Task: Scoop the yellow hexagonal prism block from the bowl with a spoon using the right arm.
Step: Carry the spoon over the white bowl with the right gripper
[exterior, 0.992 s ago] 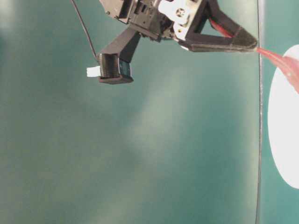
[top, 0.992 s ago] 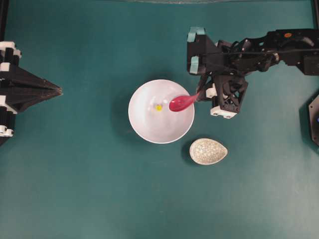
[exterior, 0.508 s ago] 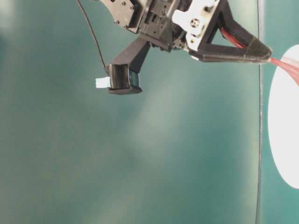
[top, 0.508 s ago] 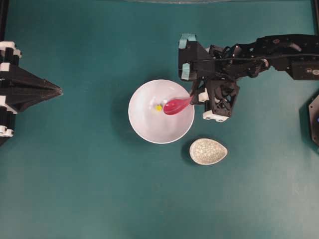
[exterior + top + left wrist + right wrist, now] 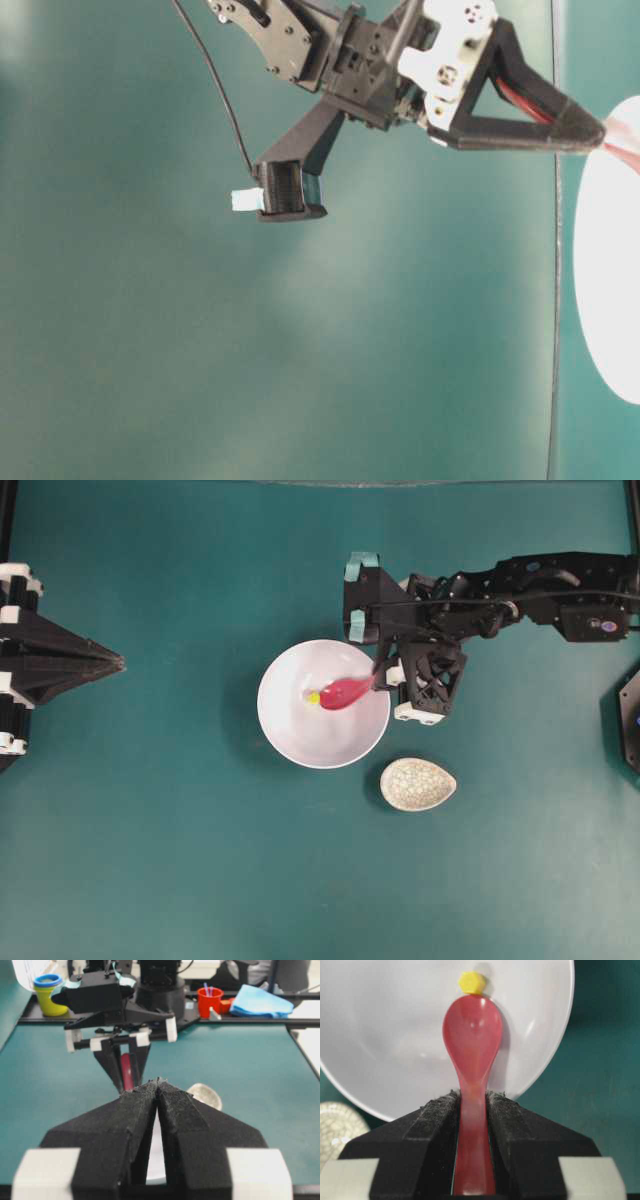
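Observation:
The white bowl (image 5: 300, 742) sits mid-table with the tiny yellow hexagonal prism block (image 5: 313, 697) on its floor. My right gripper (image 5: 381, 680) hovers at the bowl's right rim, shut on the handle of the pinkish-red spoon (image 5: 346, 691). In the right wrist view the spoon (image 5: 472, 1035) reaches into the bowl (image 5: 385, 1035), its tip touching the block (image 5: 471, 982), and the scoop holds nothing. The right gripper (image 5: 472, 1096) pinches the handle from both sides. My left gripper (image 5: 120, 663) rests shut at the far left, well away from the bowl; its tips (image 5: 158, 1081) meet.
A small speckled teardrop dish (image 5: 418, 784) lies just below and right of the bowl. A black fixture (image 5: 630, 720) sits at the right edge. Beyond the table's far edge stand a yellow cup (image 5: 48, 994), a red cup (image 5: 209, 1001) and a blue cloth (image 5: 260, 1002).
The right arm has moved left, sliding the spoon's scoop across the bowl until its tip meets the yellow block. The left arm has not moved.

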